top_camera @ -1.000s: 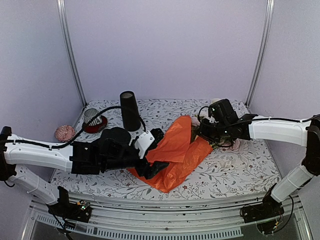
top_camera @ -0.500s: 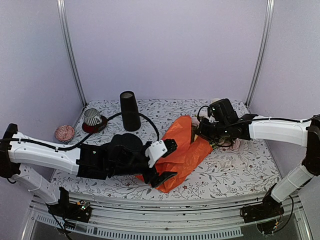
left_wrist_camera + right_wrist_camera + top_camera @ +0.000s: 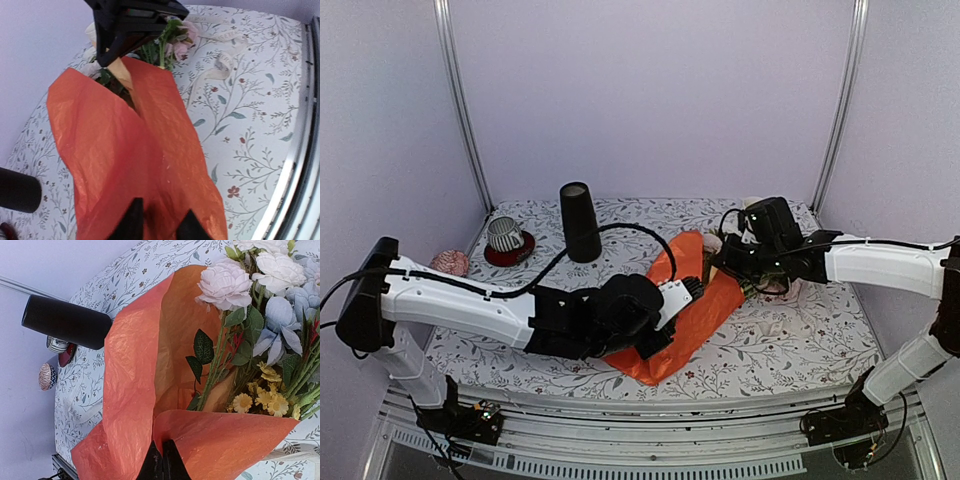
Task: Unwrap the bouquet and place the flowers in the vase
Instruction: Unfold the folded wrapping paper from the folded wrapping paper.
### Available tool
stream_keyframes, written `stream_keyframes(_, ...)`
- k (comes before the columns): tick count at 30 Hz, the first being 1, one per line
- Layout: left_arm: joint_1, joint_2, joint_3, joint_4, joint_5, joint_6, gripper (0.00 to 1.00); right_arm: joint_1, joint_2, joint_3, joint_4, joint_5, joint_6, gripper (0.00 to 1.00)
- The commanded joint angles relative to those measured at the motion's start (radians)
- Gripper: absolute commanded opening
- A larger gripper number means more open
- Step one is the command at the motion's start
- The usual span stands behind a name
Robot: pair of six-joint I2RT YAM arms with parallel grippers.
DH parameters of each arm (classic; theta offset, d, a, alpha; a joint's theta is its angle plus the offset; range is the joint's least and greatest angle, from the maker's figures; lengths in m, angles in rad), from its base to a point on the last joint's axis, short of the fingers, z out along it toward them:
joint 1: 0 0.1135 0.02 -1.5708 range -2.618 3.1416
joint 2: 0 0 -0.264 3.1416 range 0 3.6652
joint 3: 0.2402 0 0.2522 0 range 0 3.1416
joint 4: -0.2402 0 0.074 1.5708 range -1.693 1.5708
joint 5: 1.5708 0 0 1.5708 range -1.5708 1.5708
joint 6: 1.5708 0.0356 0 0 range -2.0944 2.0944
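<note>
The bouquet [image 3: 715, 305] lies on its side on the patterned table [image 3: 800, 340] between the two arms. Its flowers [image 3: 225, 285] sit inside the orange paper with their heads toward the right arm, and the vase [image 3: 579, 222] stands upright at the back left, apart from the bouquet. The right gripper [image 3: 162, 460] has its fingertips pressed together on an edge of the paper at the open mouth of the cone (stems and leaves sit just behind that edge). The left gripper [image 3: 161, 226] is at the narrow end of the paper, jaws a small gap apart with orange paper between them; whether the paper is pinched cannot be determined.
</note>
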Motion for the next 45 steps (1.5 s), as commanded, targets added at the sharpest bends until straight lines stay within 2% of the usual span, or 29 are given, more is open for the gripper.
stream_keyframes(1,0.001,0.000,0.054,-0.040,-0.178,-0.064,0.00,0.007,-0.036,-0.019,0.022,0.004,-0.004,0.02)
stream_keyframes(7,0.107,-0.101,0.024,-0.049,-0.137,-0.192,0.00,0.007,-0.093,-0.052,-0.009,0.021,0.004,0.02)
stream_keyframes(13,0.300,-0.174,-0.016,-0.097,-0.044,-0.327,0.00,0.006,-0.224,-0.126,-0.056,0.039,0.021,0.02)
stream_keyframes(23,0.562,-0.214,-0.094,-0.114,0.085,-0.384,0.00,0.007,-0.597,-0.305,-0.280,0.069,0.080,0.03)
stream_keyframes(29,0.646,-0.212,-0.151,-0.102,0.123,-0.397,0.00,0.007,-0.779,-0.338,-0.501,0.117,0.104,0.05)
stream_keyframes(34,0.694,-0.205,-0.199,-0.089,0.141,-0.406,0.00,0.007,-0.863,-0.395,-0.608,0.101,0.154,0.06)
stream_keyframes(39,0.737,-0.173,-0.239,-0.071,0.173,-0.411,0.00,0.007,-0.929,-0.457,-0.694,0.102,0.237,0.05)
stream_keyframes(45,0.809,-0.109,-0.255,-0.073,0.218,-0.436,0.00,0.007,-1.007,-0.491,-0.701,0.101,0.291,0.06)
